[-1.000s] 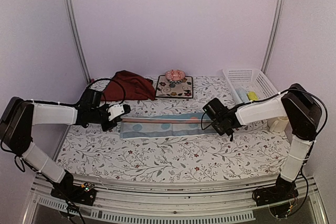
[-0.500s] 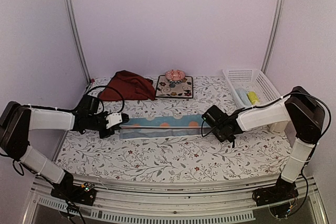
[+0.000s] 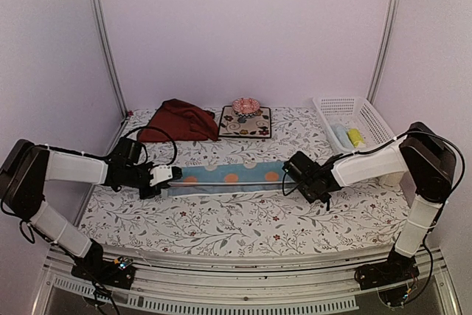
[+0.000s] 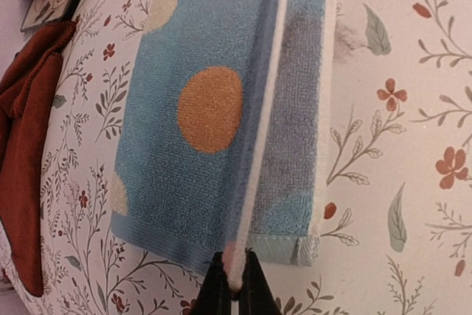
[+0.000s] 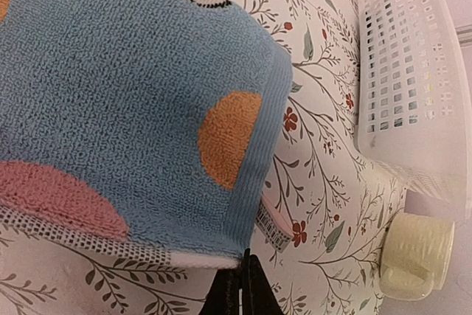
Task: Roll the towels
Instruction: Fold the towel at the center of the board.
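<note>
**Change since the earlier frames**
- The blue towel point(image 3: 232, 177) has come down and toward the near edge of the desk point(image 3: 243, 223), farther from the mat point(image 3: 247, 123).
- It was stretched with more of its pale underside showing in the oldest frame. It now shows its blue face with orange dots.
- Both arms have drawn back with it, away from the mat.

**Pincer state**
- Left pincer point(image 4: 234, 285): shut narrow on the white hem at the blue towel's left end. The raised hem runs straight away from the fingertips, over the layer below.
- Right pincer point(image 5: 240, 279): shut narrow on the near corner of the towel's right end, beside the sewn-in label.

**Position of the task items**
- Blue towel: a long, narrow band in front of the mat, lying crosswise and held taut between the two pincers.
- Red towel point(image 3: 181, 119): in a heap just left of the mat, untouched.
- Yellow towel point(image 3: 355, 136) and pale blue towel point(image 3: 339, 134): side by side in the basket point(image 3: 369, 112), right of the mat.

**Count**
- Towels: four.
- Arms: two.
- Mat: one, bearing one pink round object point(image 3: 245, 105).
- Basket: one.
- Cream cup point(image 5: 417, 256): one, beside the basket, farther from the mat.
</note>
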Controlling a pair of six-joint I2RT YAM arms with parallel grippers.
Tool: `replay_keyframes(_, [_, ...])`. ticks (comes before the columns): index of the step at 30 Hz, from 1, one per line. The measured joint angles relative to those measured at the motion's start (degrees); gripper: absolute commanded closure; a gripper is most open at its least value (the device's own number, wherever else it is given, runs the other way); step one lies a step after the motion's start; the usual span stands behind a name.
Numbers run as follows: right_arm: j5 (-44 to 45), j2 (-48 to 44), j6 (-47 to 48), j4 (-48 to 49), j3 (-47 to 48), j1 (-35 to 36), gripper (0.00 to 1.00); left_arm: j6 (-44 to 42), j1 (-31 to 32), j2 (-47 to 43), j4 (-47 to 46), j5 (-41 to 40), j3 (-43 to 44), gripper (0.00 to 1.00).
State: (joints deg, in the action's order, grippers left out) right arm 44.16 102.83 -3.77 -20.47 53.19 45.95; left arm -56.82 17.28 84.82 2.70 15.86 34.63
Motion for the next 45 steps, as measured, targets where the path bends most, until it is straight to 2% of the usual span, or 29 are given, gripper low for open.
replay_keyframes(23, [-0.7,0.0,-0.1,-1.2,-0.9,2.0,0.98,-1.7,-0.1,1.5,-0.2,-1.1,-0.5,0.97])
replay_keyframes(30, [-0.1,0.0,-0.4,-1.2,-1.1,2.1,0.97,-2.0,-0.1,0.5,-0.1,-0.8,-0.9,0.86])
replay_keyframes(33, [0.2,0.0,-0.5,-1.4,-1.6,2.0,0.89,-2.1,-0.3,0.2,0.2,-1.2,-0.9,0.79])
replay_keyframes(37, [0.3,0.0,-0.5,-1.8,-1.9,2.0,0.62,-2.6,-0.5,-0.1,1.5,-1.5,-0.9,0.69])
replay_keyframes(40, [0.1,0.0,-0.4,-2.1,-1.9,2.0,0.47,-3.1,-0.5,-1.4,2.4,-1.5,-1.3,0.61])
replay_keyframes(45, [0.0,-1.8,0.0,-3.0,-1.9,2.0,0.32,-3.8,-0.8,-5.2,4.2,-1.4,-1.8,0.47])
